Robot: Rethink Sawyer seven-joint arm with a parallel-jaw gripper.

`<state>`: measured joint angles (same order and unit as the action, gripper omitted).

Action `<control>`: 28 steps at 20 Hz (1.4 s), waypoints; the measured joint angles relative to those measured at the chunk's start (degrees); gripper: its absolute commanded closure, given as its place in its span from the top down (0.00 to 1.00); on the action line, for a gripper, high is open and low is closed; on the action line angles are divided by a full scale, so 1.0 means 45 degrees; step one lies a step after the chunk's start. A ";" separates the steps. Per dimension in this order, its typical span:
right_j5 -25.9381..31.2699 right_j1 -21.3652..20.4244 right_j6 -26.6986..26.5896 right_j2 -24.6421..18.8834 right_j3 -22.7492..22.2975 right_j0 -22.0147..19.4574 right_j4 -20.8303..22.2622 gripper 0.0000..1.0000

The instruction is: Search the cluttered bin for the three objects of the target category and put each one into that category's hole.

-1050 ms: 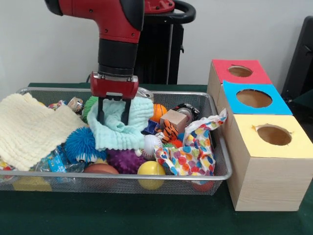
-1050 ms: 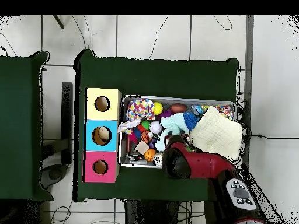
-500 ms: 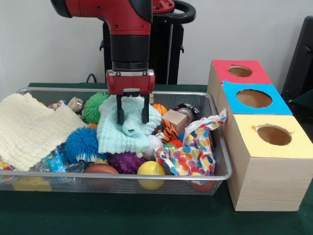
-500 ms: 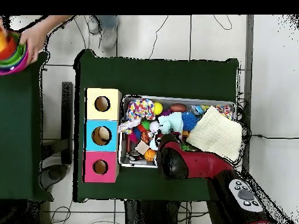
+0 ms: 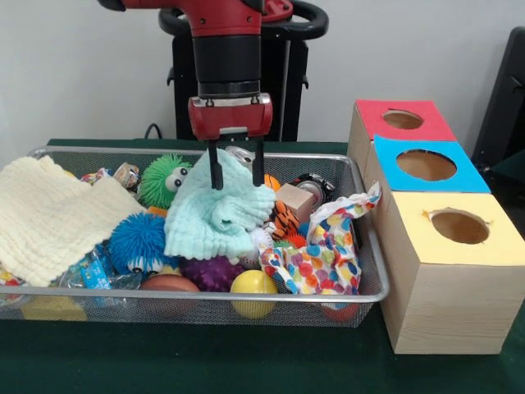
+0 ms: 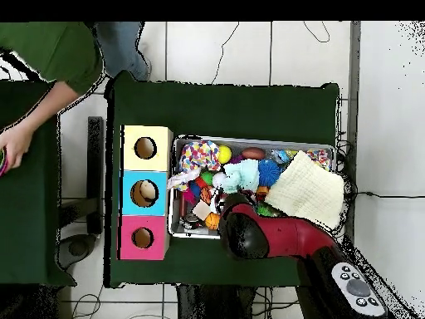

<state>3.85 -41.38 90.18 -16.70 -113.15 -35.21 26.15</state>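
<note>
Claw (image 5: 235, 174) pinching mint cloth (image 5: 216, 213), orange ball (image 5: 268, 183), wooden block (image 5: 293, 202) alongside

The bin (image 5: 371, 246) is fine silvery wire mesh with a smooth metal rim. The mint cloth (image 5: 215, 215) and the cream cloth (image 5: 45, 215) are soft, matt, crinkled weave; the dotted cloth (image 5: 324, 256) looks thinner and smoother. The blue ball (image 5: 134, 242) and green ball (image 5: 160, 180) are rubbery and spiky, the yellow ball (image 5: 253, 284) smooth. The boxes (image 5: 443, 308) are pale wood grain with matt coloured paper tops. The counter (image 5: 205, 361) wears dark green felt.
</note>
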 measured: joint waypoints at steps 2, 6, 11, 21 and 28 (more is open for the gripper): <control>0.0120 -0.0136 0.0000 -0.0009 -0.0048 0.0008 0.0000 1.00; 0.0173 -0.0257 0.0000 -0.0007 -0.0092 0.0022 0.0000 1.00; 0.0173 0.0084 0.0000 0.0074 -0.0083 0.0314 -0.0002 1.00; 0.0168 0.1534 0.0000 0.0883 0.0184 0.2144 -0.0010 1.00; 0.0160 0.2169 -0.0003 0.1350 0.0562 0.2937 -0.0049 1.00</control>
<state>4.57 -31.62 90.17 -10.63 -110.62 -22.00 25.92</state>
